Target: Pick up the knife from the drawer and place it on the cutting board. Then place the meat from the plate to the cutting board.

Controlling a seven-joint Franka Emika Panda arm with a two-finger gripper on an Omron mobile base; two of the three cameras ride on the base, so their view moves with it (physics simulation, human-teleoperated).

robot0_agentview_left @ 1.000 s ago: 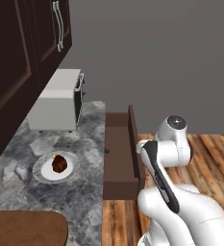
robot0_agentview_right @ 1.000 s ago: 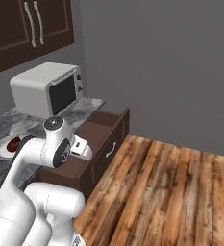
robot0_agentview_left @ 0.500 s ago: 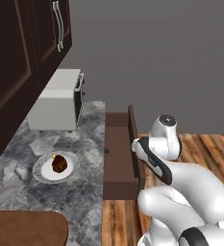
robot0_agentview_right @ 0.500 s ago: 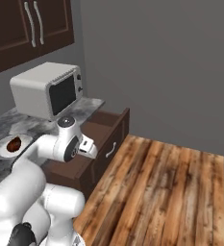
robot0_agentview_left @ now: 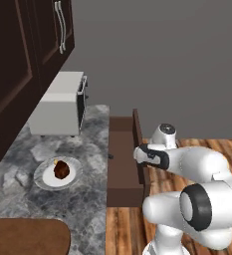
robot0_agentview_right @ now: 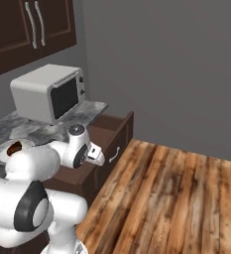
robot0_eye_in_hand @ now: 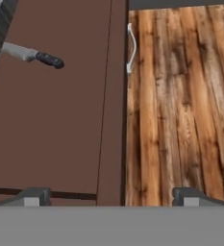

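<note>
My fingers (robot0_eye_in_hand: 34,196) stand wide apart, holding nothing. The knife (robot0_eye_in_hand: 32,55) lies ahead and left of them, well apart, inside the drawer (robot0_eye_in_hand: 56,120).

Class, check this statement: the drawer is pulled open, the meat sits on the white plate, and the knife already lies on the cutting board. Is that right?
Not quite. The knife is not on the cutting board; it lies inside the open drawer, as the hand view shows. The rest holds: the drawer is pulled open and the meat sits on the white plate, seen in the left base view.
</note>
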